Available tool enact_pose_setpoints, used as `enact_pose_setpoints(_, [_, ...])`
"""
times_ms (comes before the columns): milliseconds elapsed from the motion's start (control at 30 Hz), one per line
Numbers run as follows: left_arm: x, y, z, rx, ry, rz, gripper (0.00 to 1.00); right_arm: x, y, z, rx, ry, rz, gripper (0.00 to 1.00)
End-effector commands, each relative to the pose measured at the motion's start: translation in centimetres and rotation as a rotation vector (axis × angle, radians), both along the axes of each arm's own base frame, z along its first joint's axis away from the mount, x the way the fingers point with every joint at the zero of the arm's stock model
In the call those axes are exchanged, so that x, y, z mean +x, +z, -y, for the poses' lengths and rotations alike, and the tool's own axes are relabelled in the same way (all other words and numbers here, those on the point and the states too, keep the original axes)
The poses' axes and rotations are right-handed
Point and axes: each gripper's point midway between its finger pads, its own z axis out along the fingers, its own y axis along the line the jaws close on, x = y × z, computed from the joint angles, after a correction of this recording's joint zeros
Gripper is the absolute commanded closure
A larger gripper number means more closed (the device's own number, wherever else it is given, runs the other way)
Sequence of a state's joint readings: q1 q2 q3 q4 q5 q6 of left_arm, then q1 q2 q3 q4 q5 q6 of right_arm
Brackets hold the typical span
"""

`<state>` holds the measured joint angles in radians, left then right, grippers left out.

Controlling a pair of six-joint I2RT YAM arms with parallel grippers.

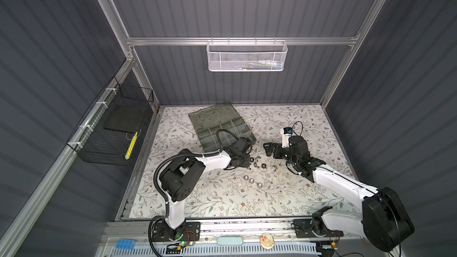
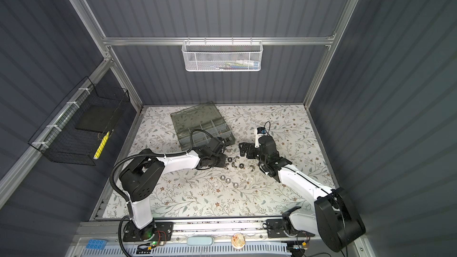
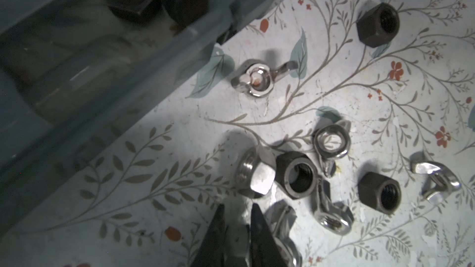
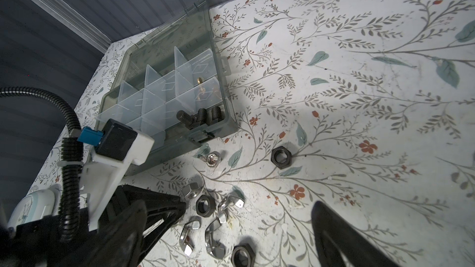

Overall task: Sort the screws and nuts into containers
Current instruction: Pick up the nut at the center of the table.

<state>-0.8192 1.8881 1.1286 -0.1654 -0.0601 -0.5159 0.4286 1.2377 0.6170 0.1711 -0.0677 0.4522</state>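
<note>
The left gripper (image 1: 246,163) sits low over the floral-patterned worktop (image 1: 222,201), at the edge of a loose cluster of small metal nuts (image 1: 258,164). It is just in front of the flat grey-green plastic organizer case (image 1: 209,142), whose smoky see-through lid (image 1: 212,117) lies open. In the left wrist view its two black fingertips (image 3: 218,227) are a little way apart; whether anything is pinched between them I cannot tell. A silver wing nut (image 3: 282,223) lies just beside one fingertip. Just beyond the tips, a shiny silver hex nut (image 3: 254,175) and a dark hex nut (image 3: 298,177) touch each other. Another silver wing nut (image 3: 257,80) lies alone near the case wall, and a second dark hex nut (image 3: 377,25) lies well apart from the cluster.

The right gripper (image 1: 267,150) hovers above the worktop on the far side of the cluster, released, its jaws wide apart and holding nothing.

Three silver hex nuts (image 1: 252,181) lie in a short row nearer the arm bases, apart from the cluster.

In the right wrist view, short black screws (image 4: 200,118) lie in the corner compartment of the case closest to the nuts. Small brass-coloured pieces (image 4: 200,83) lie in the next compartment along the same wall.
</note>
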Motion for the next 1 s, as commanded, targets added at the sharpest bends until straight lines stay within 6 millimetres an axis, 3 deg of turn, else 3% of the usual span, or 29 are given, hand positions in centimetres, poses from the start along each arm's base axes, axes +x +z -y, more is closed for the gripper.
enact_pose_setpoints(0, [-0.1, 1.9, -0.2, -0.002, -0.012, 0.032, 0.82, -0.1, 0.3, 0.0, 0.013, 0.001, 0.011, 0.01])
enact_pose_setpoints(367, [-0.6, 2.0, -0.6, -0.007, -0.006, 0.027, 0.90, -0.2, 0.5, 0.1, 0.013, 0.001, 0.015, 0.01])
enact_pose_setpoints(667, [0.1, 3.8, -1.2, 0.002, -0.003, 0.051, 0.93, -0.3, 0.6, -0.2, 0.023, 0.012, 0.013, 0.01])
enact_pose_setpoints(967, [2.4, 7.3, -4.6, -0.037, 0.070, 0.079, 0.94, -1.7, 1.8, -3.5, 0.033, 0.169, 0.068, 0.01])
